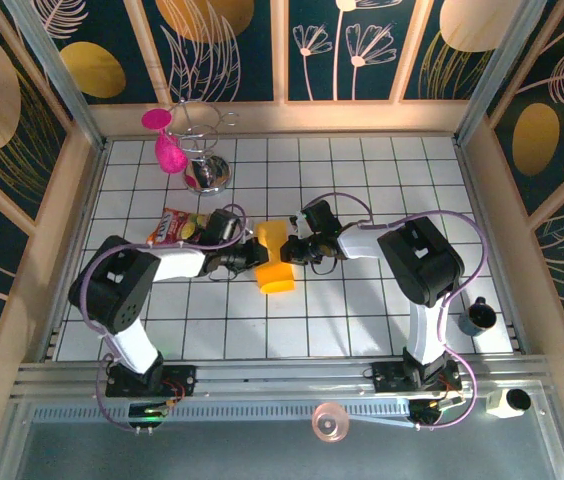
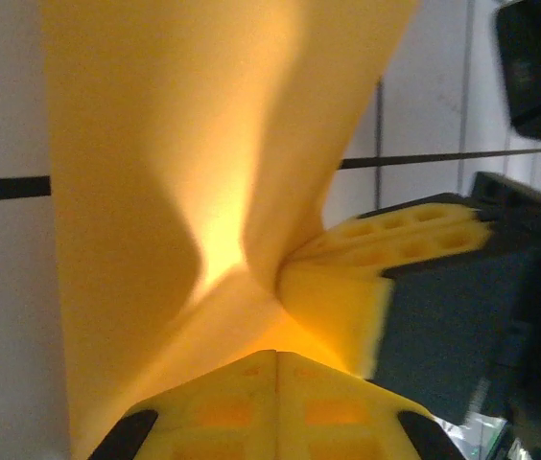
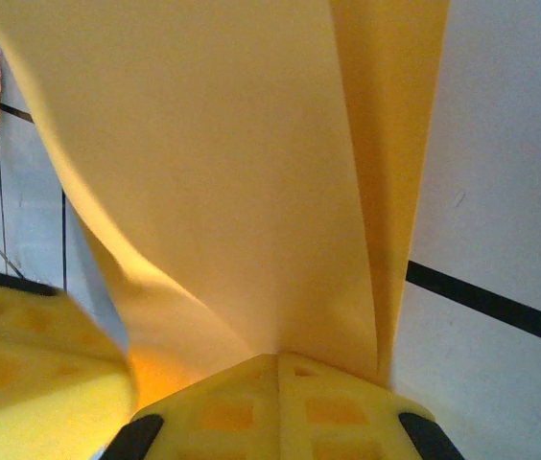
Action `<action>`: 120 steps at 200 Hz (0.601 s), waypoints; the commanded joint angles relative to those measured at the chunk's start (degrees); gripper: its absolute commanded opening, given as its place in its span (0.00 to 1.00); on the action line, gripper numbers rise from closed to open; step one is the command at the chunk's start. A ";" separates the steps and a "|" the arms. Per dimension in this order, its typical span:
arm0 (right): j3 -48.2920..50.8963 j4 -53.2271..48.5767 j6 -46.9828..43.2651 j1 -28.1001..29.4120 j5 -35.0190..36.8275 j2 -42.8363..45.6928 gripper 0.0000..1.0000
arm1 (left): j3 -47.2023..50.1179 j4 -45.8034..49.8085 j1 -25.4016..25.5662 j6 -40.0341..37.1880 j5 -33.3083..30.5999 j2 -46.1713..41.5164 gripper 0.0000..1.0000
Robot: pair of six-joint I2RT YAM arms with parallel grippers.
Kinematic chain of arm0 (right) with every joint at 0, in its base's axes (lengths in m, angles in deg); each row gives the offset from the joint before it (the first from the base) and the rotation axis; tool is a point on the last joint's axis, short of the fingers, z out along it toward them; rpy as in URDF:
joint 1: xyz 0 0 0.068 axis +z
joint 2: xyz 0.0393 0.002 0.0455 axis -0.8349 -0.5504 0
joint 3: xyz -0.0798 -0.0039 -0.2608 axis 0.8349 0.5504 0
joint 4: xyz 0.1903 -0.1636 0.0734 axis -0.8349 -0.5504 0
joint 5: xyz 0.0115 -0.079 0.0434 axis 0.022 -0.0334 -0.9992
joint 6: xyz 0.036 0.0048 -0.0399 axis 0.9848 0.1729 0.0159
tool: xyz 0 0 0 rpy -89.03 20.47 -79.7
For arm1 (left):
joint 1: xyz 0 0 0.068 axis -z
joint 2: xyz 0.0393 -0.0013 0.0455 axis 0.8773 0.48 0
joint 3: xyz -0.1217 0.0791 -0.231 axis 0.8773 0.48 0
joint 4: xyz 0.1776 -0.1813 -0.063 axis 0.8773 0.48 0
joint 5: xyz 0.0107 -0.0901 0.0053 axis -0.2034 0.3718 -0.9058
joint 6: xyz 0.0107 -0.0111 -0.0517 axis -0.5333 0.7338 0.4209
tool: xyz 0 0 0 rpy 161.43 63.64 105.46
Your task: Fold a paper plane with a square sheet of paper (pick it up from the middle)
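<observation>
From the left wrist camera I saw the left pincer (image 2: 275,359) pressed together, its two yellow pads (image 2: 328,412) meeting along a thin seam with the orange-yellow paper (image 2: 165,144) pinched at their tips. The paper rose from that grip in a wide fold and creased sharply just above the pads. One yellow pad of the right pincer (image 2: 347,287) came in from the side and touched the paper at that same crease.

On the right wrist camera the right pincer (image 3: 278,362) was likewise pressed together on the paper (image 3: 232,144), which fanned upward from its tips in one broad sheet with a narrower folded strip along its right edge. A blurred yellow pad of the left pincer (image 3: 31,364) sat just beside it at the lower left.

From overhead, the left pincer (image 1: 250,255) and the right pincer (image 1: 297,250) faced each other near the middle of the white tiled table (image 1: 342,320), with the paper (image 1: 274,265) between them, gripped from both sides. Its lower end curled toward the near edge; I could not tell whether that end touched the tiles.

A red-and-yellow snack packet (image 1: 177,228) lay beside the left arm. Farther back stood a wire stand (image 1: 207,165) next to a pink object (image 1: 167,150). A dark cup (image 1: 479,315) sat by the right edge.
</observation>
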 commanded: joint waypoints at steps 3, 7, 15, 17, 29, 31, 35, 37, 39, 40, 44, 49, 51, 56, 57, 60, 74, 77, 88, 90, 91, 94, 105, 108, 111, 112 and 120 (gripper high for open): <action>5.06 -14.37 -0.79 -1.27 10.65 -6.66 0.04 | -2.10 1.31 0.06 -0.47 -0.01 2.31 0.06; 5.06 -14.43 -0.71 -1.27 10.55 -6.73 0.04 | -2.19 2.32 0.10 -0.88 -0.82 2.50 0.06; 5.03 -14.41 -0.70 -1.27 10.54 -6.70 0.04 | -1.96 4.02 0.03 -1.72 -2.22 2.83 0.06; 5.01 -14.44 -0.70 -1.28 10.54 -6.75 0.04 | -1.94 4.43 0.02 -1.96 -2.58 2.98 0.06; 5.09 -14.69 -0.73 -1.27 10.77 -6.98 0.04 | -1.62 6.84 -0.29 -3.30 -4.45 3.61 0.06; 5.09 -14.71 -0.77 -1.26 10.79 -7.00 0.04 | -1.53 7.13 -0.39 -3.47 -4.70 3.74 0.06; 5.15 -14.79 -0.85 -1.36 10.88 -7.07 0.04 | -1.30 7.62 -0.69 -3.74 -5.12 3.98 0.06; 5.11 -14.87 -0.87 -1.37 10.93 -7.13 0.04 | -1.10 7.76 -0.86 -3.82 -5.41 4.10 0.06; 5.15 -14.89 -0.87 -1.41 10.96 -7.17 0.04 | -0.89 7.87 -1.11 -3.96 -5.57 4.15 0.06; 5.12 -14.93 -0.91 -1.38 11.01 -7.19 0.04 | -0.84 7.93 -1.25 -3.95 -5.66 4.20 0.06; 5.22 -14.98 -1.00 -1.34 11.13 -7.21 0.04 | -0.37 8.03 -1.73 -4.09 -5.94 4.25 0.06; 5.18 -15.14 -1.05 -1.38 11.30 -7.23 0.04 | 0.13 8.07 -2.37 -4.18 -6.30 4.23 0.06; 5.25 -15.20 -1.05 -1.37 11.39 -7.26 0.04 | 0.34 8.08 -2.67 -4.24 -6.43 4.23 0.06; 5.32 -15.36 -1.13 -1.48 11.65 -7.33 0.04 | 0.75 8.15 -3.38 -4.37 -6.72 4.08 0.06; 5.34 -15.35 -1.13 -1.50 11.67 -7.31 0.04 | 0.86 8.16 -3.57 -4.38 -6.76 4.04 0.06; 5.36 -15.41 -1.18 -1.48 11.80 -7.40 0.04 | 1.14 8.23 -3.96 -4.58 -6.98 3.92 0.06; 5.61 -15.52 -1.22 -1.73 12.18 -7.44 0.04 | 1.91 8.90 -5.86 -5.20 -7.42 2.85 0.06; 5.69 -15.53 -1.17 -1.72 12.20 -7.40 0.04 | 2.12 8.99 -6.28 -5.30 -7.34 2.52 0.06; 5.80 -15.42 -1.13 -1.84 12.29 -7.31 0.04 | 2.77 9.54 -7.60 -5.74 -7.45 1.13 0.06; 5.80 -15.42 -1.13 -1.86 12.29 -7.28 0.04 | 2.85 9.63 -7.84 -5.73 -7.49 0.79 0.06; 5.80 -15.42 -1.13 -1.86 12.29 -7.25 0.04 | 2.92 9.64 -7.96 -5.76 -7.54 0.64 0.06; 5.80 -15.30 -1.14 -1.82 12.29 -7.23 0.04 | 3.04 9.88 -8.31 -5.83 -7.58 0.19 0.06; 5.74 -15.28 -1.13 -1.79 12.21 -7.23 0.04 | 3.42 10.26 -9.18 -6.13 -7.55 -1.72 0.06; 5.79 -15.25 -1.13 -1.84 12.14 -7.26 0.04 | 3.43 10.35 -9.29 -6.14 -7.55 -1.85 0.06; 5.72 -15.18 -1.10 -1.81 12.12 -7.16 0.04 | 3.38 10.43 -9.30 -6.28 -7.64 -2.67 0.06; 5.72 -15.17 -1.12 -1.84 12.08 -7.19 0.04 | 3.36 10.44 -9.26 -6.30 -7.61 -3.16 0.06; 5.64 -15.08 -1.10 -1.81 11.94 -7.14 0.04 | 3.00 10.27 -9.30 -6.49 -6.84 -4.88 0.06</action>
